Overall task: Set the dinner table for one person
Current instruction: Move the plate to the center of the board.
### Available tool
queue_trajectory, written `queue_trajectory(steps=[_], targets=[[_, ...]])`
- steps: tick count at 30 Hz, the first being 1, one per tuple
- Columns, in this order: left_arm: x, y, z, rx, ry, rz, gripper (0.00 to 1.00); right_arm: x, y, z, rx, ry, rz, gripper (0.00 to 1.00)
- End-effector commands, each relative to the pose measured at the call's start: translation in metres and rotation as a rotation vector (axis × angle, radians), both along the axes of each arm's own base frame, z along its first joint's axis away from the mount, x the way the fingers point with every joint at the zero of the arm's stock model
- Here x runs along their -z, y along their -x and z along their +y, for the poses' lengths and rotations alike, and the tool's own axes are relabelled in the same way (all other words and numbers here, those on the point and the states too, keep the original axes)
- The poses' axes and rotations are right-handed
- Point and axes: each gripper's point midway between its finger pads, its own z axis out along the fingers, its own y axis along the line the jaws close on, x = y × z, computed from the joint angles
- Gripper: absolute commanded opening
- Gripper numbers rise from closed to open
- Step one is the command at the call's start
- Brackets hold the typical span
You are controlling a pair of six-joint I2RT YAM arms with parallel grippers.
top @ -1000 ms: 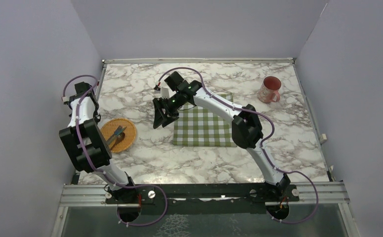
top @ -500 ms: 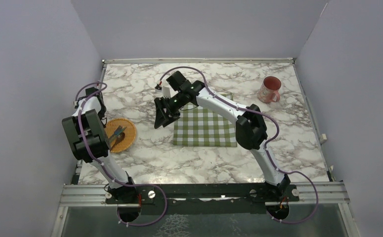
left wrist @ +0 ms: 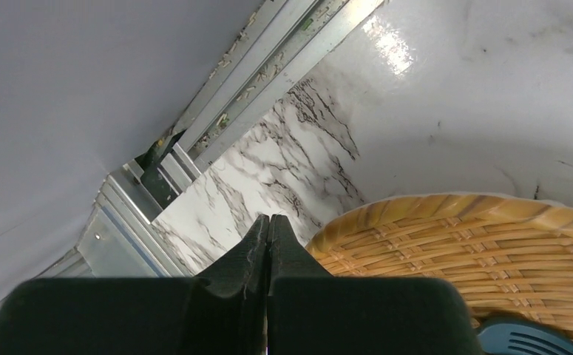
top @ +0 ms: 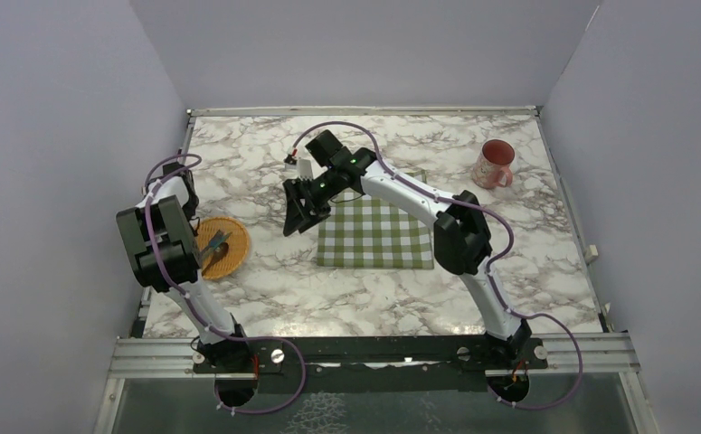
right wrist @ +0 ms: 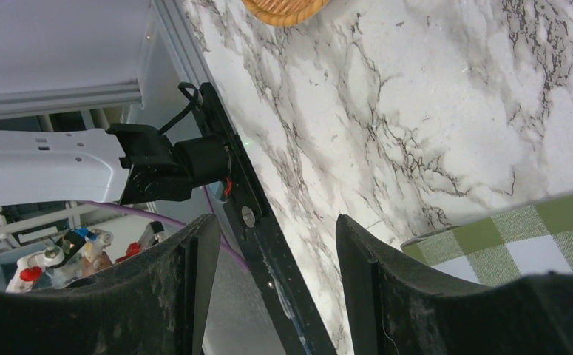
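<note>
Obs.: the dinner table (top: 265, 280) carried a checked cloth (top: 374, 237) lying flat near its middle, a pink mug (top: 494, 164) well apart at the far right, and a woven tray (top: 241, 244) near the left edge holding blue-grey cutlery (top: 215, 244).

Right gripper (top: 298, 212): jaws wide apart and holding nothing, hanging above bare marble just off the cloth's left edge. The wrist view showed one cloth corner below it.

Left gripper (left wrist: 268, 222): fingers pressed together with nothing between them, poised just beyond the tray's rim on the side toward the table frame.

Judgement: the cloth looked placed as the mat. The step in hand was probably pushing the tray inward, to the right, with the left arm.

Notes for doing it well:
- Keep the left fingers closed while descending; closed as they were, they could push the tray.
- Press against the outside of the rim, as the tray looked light enough to slide.
- Later, take one handle across its narrow width, near the middle, so it does not swing.
- Keep the right arm off the cloth's left side, where the cutlery should land.
</note>
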Motion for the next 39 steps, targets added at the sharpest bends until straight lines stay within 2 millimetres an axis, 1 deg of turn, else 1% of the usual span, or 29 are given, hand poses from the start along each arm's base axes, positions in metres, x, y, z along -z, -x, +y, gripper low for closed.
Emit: queue_trajectory(steps=[1,9,16,24,31,35,39], targets=[[0.008,-0.001,-0.002,0.016,0.012,0.028,0.00,-0.029,0.006,0.001,-0.023,-0.067,-0.048,0.63],[0.017,-0.004,-0.010,0.023,0.069,0.023,0.00,-0.030,0.003,0.003,-0.007,-0.072,-0.048,0.63],[0.025,-0.006,-0.028,0.041,0.135,0.011,0.00,-0.028,0.003,0.005,-0.002,-0.076,-0.041,0.63],[0.031,-0.016,-0.045,0.085,0.153,0.018,0.00,-0.026,0.000,0.006,0.007,-0.072,-0.039,0.62],[0.030,-0.031,-0.062,0.127,0.171,-0.002,0.00,-0.016,-0.006,0.005,0.037,-0.040,-0.060,0.63],[0.030,-0.036,-0.070,0.139,0.189,-0.009,0.00,-0.005,-0.007,0.003,0.055,-0.017,-0.050,0.63],[0.028,-0.039,-0.077,0.148,0.206,-0.023,0.00,0.003,-0.012,0.002,0.080,0.004,-0.057,0.63]])
